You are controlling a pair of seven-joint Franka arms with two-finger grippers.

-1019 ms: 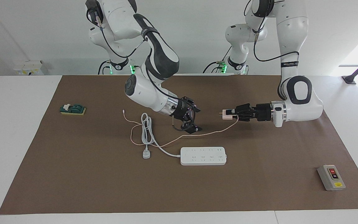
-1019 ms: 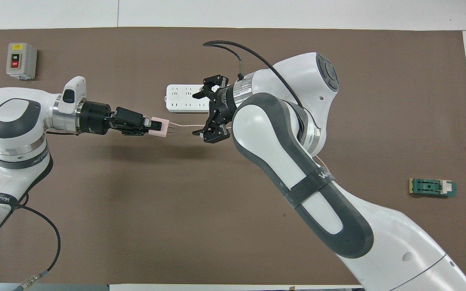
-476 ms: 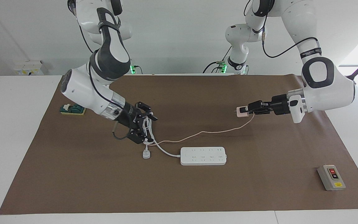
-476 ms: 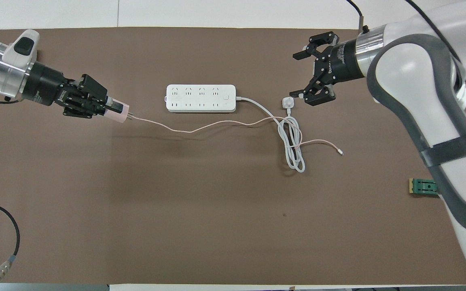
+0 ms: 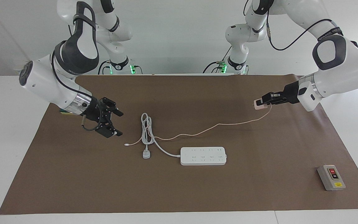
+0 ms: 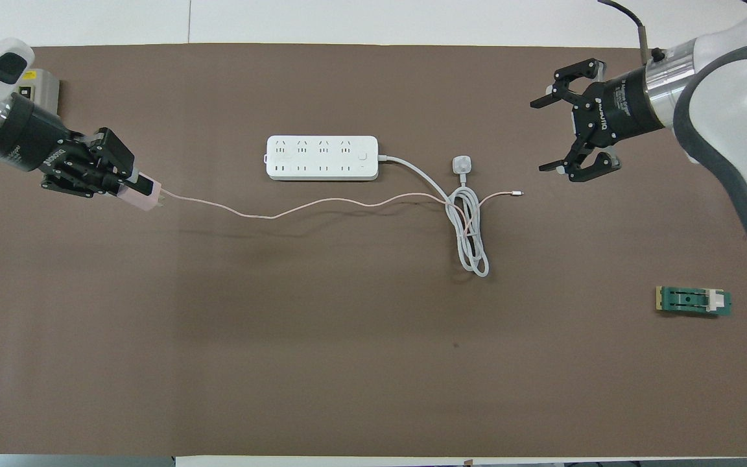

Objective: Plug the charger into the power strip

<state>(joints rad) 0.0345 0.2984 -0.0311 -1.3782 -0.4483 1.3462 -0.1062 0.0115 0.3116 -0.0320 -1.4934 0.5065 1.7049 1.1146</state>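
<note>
The pale pink charger (image 5: 257, 105) (image 6: 146, 198) hangs in the air over the mat toward the left arm's end, prongs pointing toward the middle of the table. My left gripper (image 5: 262, 103) (image 6: 130, 188) is shut on it. Its thin pink cable (image 5: 219, 125) (image 6: 270, 214) trails down to the mat and runs across the coiled white cord (image 5: 146, 129). The white power strip (image 5: 203, 156) (image 6: 321, 157) lies flat mid-table, sockets up, farther from the robots than the cable. My right gripper (image 5: 120, 124) (image 6: 541, 135) hovers open and empty beside the coil, toward the right arm's end.
The strip's squarish white plug (image 5: 146, 154) (image 6: 462, 164) lies beside the coil. A grey switch box (image 5: 331, 177) sits at the mat's corner on the left arm's end. A green block (image 6: 693, 301) lies toward the right arm's end, near the robots.
My left gripper has pulled back toward its own end with the charger, drawing the cable out nearly straight. My right gripper has swung away from the middle toward its end, staying open.
</note>
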